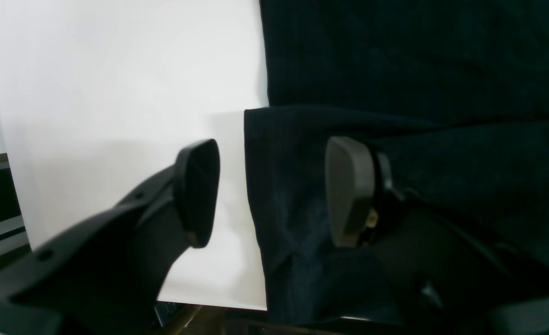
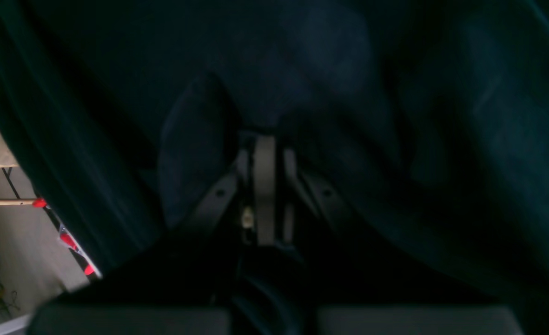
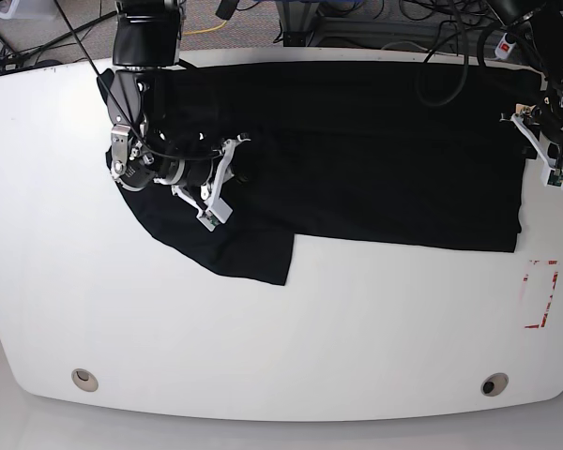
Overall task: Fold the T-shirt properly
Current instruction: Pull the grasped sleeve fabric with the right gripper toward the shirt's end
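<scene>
The black T-shirt (image 3: 375,150) lies spread across the far half of the white table (image 3: 281,356), with one sleeve reaching toward the front left. My left gripper (image 1: 273,190) is open and straddles the shirt's folded edge (image 1: 395,70), one finger (image 1: 197,193) over bare table and the other high above the cloth. In the base view it (image 3: 530,150) sits at the shirt's right edge. My right gripper (image 2: 265,125) is buried in dark bunched fabric (image 2: 441,139) with its jaws close together on the cloth. In the base view it (image 3: 236,164) is on the shirt's left part.
A red tape rectangle (image 3: 542,295) marks the table at the right. Two round holes (image 3: 84,379) (image 3: 493,384) sit near the front edge. Cables and equipment (image 3: 357,14) lie behind the table. The table's edge shows under the left gripper (image 1: 209,304).
</scene>
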Controlling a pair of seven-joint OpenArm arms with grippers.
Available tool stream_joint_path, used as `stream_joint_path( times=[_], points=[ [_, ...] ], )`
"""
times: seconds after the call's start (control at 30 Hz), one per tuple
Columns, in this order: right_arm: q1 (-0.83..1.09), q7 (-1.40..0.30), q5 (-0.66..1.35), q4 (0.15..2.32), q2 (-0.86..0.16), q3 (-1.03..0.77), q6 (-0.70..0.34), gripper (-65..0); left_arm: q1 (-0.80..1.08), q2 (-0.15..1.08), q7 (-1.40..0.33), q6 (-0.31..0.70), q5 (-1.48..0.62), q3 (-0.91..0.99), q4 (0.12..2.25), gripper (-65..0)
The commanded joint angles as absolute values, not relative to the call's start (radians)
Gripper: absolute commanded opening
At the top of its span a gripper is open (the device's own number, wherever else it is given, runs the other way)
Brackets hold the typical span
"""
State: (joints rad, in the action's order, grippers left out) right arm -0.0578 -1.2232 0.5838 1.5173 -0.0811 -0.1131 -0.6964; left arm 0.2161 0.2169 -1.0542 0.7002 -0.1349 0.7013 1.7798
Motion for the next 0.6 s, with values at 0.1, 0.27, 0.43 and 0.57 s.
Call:
stream_joint_path(
  times=[0.1,0.27,0.43,0.57],
  points=[
    [-0.082,-1.202,0.602,1.592,-0.093,-0.116,-0.698,-65.0,0.209,0.236,-1.036,0.698,-0.142,0.705,1.793,-31.2],
    [-0.104,-1.202,0.602,1.636,-0.093,-0.113,-0.698,-65.0,0.211,0.236,-1.036,0.698,-0.142,0.705,1.793,-31.2],
    [-0.137,-1.202,0.601,1.633,-0.093,-0.113,-0.698,-65.0,0.211,0.236,-1.036,0.698,-0.142,0.705,1.793,-31.2],
    [-0.166,-1.202,0.599,1.632,-0.093,-0.111,-0.698,-65.0,0.219,0.237,-1.036,0.698,-0.142,0.705,1.793,-31.2]
  ],
)
